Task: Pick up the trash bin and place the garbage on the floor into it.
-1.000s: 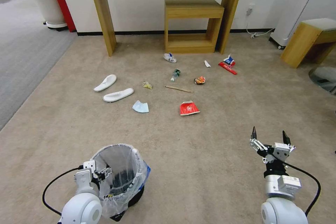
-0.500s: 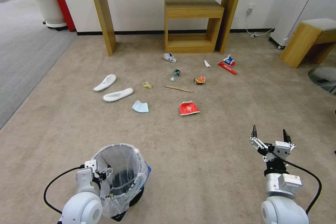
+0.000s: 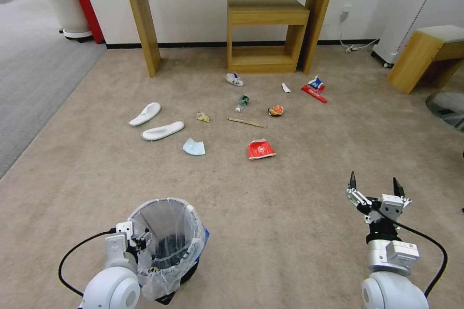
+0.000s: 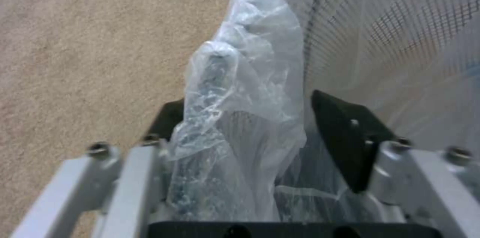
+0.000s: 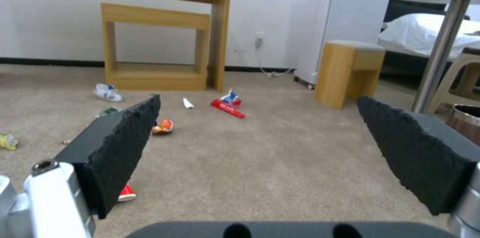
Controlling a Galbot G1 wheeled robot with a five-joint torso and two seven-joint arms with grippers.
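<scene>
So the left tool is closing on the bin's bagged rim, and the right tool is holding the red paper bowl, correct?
Not quite. The left tool is closing on the trash bin's bagged rim, but the right tool is open and holds nothing. The head view shows the red paper bowl lying on the carpet, ahead of the robot.

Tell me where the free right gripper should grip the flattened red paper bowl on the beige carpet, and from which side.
Probably best from above. The flattened red paper bowl lies low on the beige carpet, so its sides offer little to hold. Pinch across its narrower span, one finger on each long edge. The right gripper is open and has bare carpet ahead. The left gripper is at the lined black trash bin's rim.
</scene>
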